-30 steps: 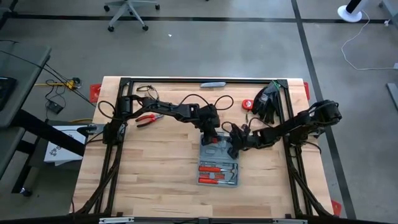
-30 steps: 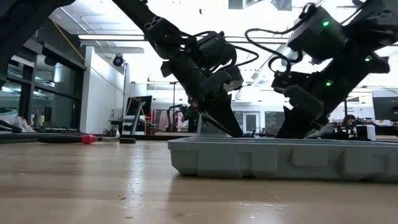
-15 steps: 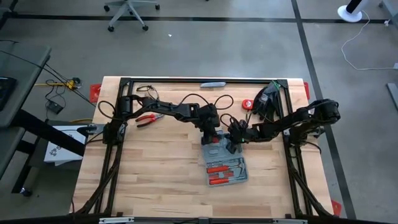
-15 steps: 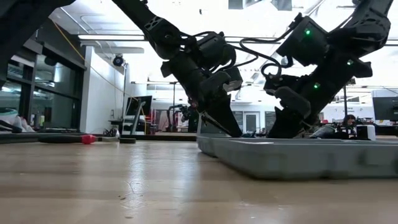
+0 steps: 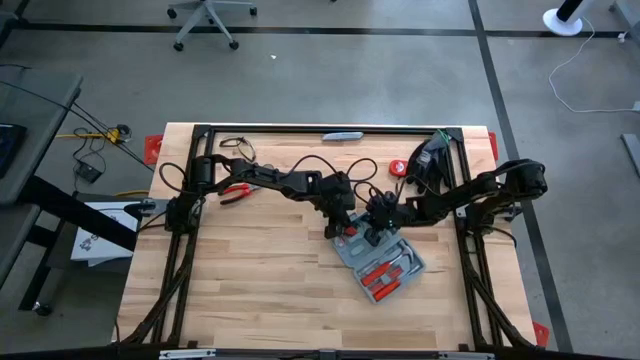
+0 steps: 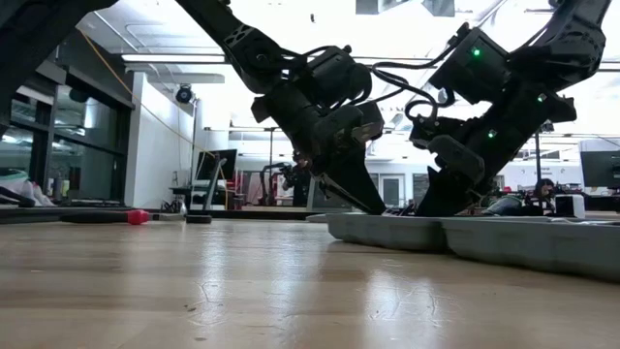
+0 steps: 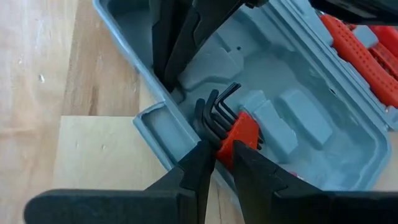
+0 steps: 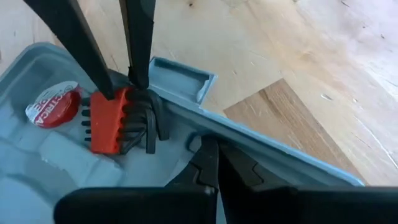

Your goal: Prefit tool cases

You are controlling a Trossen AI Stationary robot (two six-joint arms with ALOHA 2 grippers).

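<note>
The tool case (image 5: pixel 378 260) lies open on the table (image 5: pixel 250 290), right of the middle, turned askew, with red-handled tools in its near half. My left pincer (image 7: pixel 222 152) reaches into the far half, its fingers narrowly parted around a red holder of black hex keys (image 7: pixel 233 124), gripping it. My right pincer (image 8: pixel 210 163) is fully closed with nothing in it, its tip pressed inside the same half, just beside the left one

One open tool case (image 5: pixel 385 262), one hex-key set (image 7: pixel 231 126), one pliers (image 5: pixel 235 191), two arms.
</note>
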